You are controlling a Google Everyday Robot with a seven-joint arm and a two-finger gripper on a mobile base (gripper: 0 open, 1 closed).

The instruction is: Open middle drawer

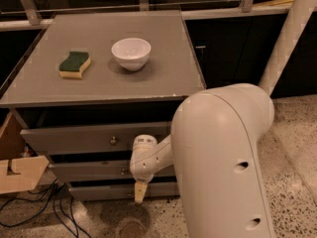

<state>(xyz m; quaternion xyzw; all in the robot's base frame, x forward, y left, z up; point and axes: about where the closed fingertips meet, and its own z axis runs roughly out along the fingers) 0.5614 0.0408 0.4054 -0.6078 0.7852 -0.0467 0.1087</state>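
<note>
The middle drawer (89, 171) is a long grey flat front with a small round metal knob (124, 171) at its centre, and it looks closed. It sits between a taller top drawer (74, 139) with a bigger knob (113, 140) and a slim bottom drawer (99, 191). My gripper (140, 192) hangs pointing down from a white wrist (143, 157), right in front of the drawer fronts. It is just right of and below the middle drawer's knob. Its lower end covers part of the bottom drawer front.
A white bowl (131, 53) and a green-and-yellow sponge (75, 64) lie on the grey cabinet top (163, 78). My big white arm housing (228, 162) fills the right foreground. A wooden piece (20, 172) and cables (44, 207) are on the floor at left.
</note>
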